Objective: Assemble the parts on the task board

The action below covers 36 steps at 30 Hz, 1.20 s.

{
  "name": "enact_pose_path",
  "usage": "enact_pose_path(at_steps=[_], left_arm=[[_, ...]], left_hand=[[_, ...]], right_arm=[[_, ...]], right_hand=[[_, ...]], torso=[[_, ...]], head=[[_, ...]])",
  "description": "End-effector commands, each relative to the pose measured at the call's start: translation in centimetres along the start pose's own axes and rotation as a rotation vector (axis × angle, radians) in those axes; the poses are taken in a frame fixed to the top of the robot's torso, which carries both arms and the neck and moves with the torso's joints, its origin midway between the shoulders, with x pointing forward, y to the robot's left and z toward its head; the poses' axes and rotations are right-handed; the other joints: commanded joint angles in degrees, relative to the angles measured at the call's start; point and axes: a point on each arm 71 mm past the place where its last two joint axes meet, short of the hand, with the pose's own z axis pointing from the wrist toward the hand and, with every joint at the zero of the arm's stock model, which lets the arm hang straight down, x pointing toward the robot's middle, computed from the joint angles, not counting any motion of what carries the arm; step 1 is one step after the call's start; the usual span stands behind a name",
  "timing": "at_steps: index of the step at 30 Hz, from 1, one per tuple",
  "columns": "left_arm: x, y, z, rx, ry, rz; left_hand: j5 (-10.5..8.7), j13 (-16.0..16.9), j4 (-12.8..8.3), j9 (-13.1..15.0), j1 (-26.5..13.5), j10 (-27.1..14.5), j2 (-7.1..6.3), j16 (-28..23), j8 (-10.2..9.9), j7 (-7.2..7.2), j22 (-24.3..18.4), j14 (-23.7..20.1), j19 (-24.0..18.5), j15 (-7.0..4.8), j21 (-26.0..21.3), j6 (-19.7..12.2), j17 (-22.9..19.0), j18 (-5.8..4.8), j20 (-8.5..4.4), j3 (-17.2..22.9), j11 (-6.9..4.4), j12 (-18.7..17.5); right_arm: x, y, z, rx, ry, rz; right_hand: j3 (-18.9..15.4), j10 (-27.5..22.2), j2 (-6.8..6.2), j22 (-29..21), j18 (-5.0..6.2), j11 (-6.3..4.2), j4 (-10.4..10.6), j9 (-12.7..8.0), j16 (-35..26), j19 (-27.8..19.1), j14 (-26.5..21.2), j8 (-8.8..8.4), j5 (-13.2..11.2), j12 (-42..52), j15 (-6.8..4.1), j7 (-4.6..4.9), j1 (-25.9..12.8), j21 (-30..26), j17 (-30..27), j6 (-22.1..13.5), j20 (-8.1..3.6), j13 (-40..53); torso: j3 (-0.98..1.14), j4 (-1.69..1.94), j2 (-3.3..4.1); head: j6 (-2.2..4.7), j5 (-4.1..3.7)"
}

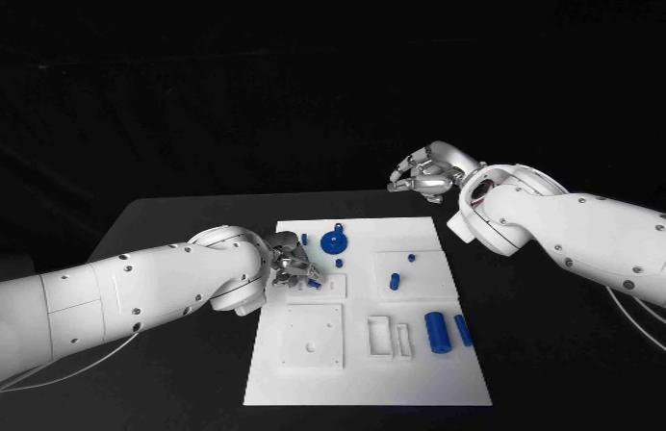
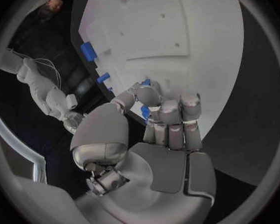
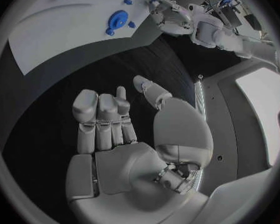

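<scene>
The white task board (image 1: 417, 373) lies in the middle of the black table. My left hand (image 1: 292, 263) is at the board's left edge, fingers curled over it. It pinches a small blue part (image 2: 144, 112) between thumb and fingers. My right hand (image 1: 427, 174) hangs above the table beyond the board's far right corner; its palm (image 3: 124, 159) is bare and the thumb stands apart from the fingers. A round blue gear-like part (image 1: 333, 241) sits near the board's far edge. Two blue cylinders (image 1: 439, 332) lie at the board's right side.
Small blue pegs (image 1: 395, 280) stand mid-board, with another (image 1: 412, 256) behind them. A square recessed plate (image 1: 314, 335) and narrow slots (image 1: 387, 340) take up the board's near half. Black table (image 1: 555, 354) spreads to either side. The gear (image 3: 119, 21) appears in the right wrist view.
</scene>
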Motion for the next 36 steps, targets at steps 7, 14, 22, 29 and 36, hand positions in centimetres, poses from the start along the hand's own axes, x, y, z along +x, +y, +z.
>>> enact_pose_path(at_steps=[7,14,22,29,36], left_arm=[[0.5,0.2,0.1,-0.002,-0.02,0.02],[0.9,0.0,0.0,0.001,0.012,0.032],[1.0,0.0,0.0,0.003,0.019,0.059],[1.3,-0.2,-0.1,0.011,0.031,0.047],[1.4,-0.3,-0.2,0.015,0.031,0.05]], left_hand=[[0.24,0.1,0.2,2.7,-0.3,-1.5,0.47,0.7,0.3,-4.1,0.1,2.4,0.2,-2.86,0.5,6.1,-0.2,2.19,-4.93,0.3,-1.35,0.8],[0.24,0.0,0.3,2.8,-0.4,-1.6,0.52,0.9,0.3,-4.14,0.1,2.4,0.2,-2.89,0.5,6.2,-0.3,2.22,-4.92,0.3,-1.38,1.1],[0.24,0.1,0.1,2.7,-0.5,-1.6,0.41,1.4,0.4,-4.19,0.2,2.4,0.2,-2.94,0.6,6.2,-0.4,2.28,-4.91,0.3,-1.44,1.8],[0.26,0.0,0.2,2.6,-0.7,-1.7,0.62,1.7,0.5,-4.22,0.2,2.4,0.1,-2.95,0.7,6.3,-0.5,2.32,-4.9,0.3,-1.46,2.2],[1.32,-0.1,0.2,2.2,-1.1,-1.9,1.17,2.4,0.8,-4.3,0.3,2.3,0.1,-3.02,0.9,6.6,-0.7,2.39,-4.88,0.6,-1.55,3.0]], right_arm=[[0.2,0.2,0.0,0.0,0.014,0.021],[0.2,0.1,0.0,0.005,0.02,0.019],[0.4,0.3,0.0,0.008,0.031,0.022],[0.4,0.2,0.0,0.013,0.033,0.022],[0.4,0.2,0.1,0.016,0.037,0.021]], right_hand=[[-0.1,-0.3,0.28,-0.1,8.83,0.13,-0.3,0.1,-0.4,-0.3,-0.3,-0.34,0.3,-0.3,0.08,0.15,0.3,-0.2,-0.1,-0.2,0.23,-0.1],[-0.2,-0.3,0.35,-0.1,8.83,0.13,-0.3,0.1,-0.4,-0.3,-0.3,-0.35,0.2,-0.4,0.08,0.15,0.4,-0.2,-0.1,-0.2,0.24,-0.1],[-0.1,-0.3,0.46,-0.1,8.83,0.12,-0.4,0.2,-0.5,-0.4,-0.3,-0.32,0.0,-0.4,0.08,0.14,0.5,-0.3,-0.1,-0.1,0.28,-0.2],[-0.1,-0.4,0.65,-0.1,8.83,0.1,-0.7,0.3,-0.6,-0.4,-0.3,-0.33,-0.4,-0.4,0.07,0.12,0.8,-0.3,-0.1,0.0,0.32,-0.2],[-0.1,-0.4,0.72,-0.1,8.83,0.1,-0.7,0.3,-0.6,-0.4,-0.3,-0.34,-0.6,-0.4,0.06,0.12,0.8,-0.4,-0.1,0.0,0.34,-0.2]], torso=[[0.04,0.08,-0.03],[0.0,0.03,-0.01],[-0.01,0.11,-0.05],[-0.03,0.09,-0.03],[-0.01,0.09,-0.03]], head=[[-0.11,-0.2],[-0.22,-0.2],[-0.22,-0.29],[-0.23,-0.22],[0.03,-0.26]])
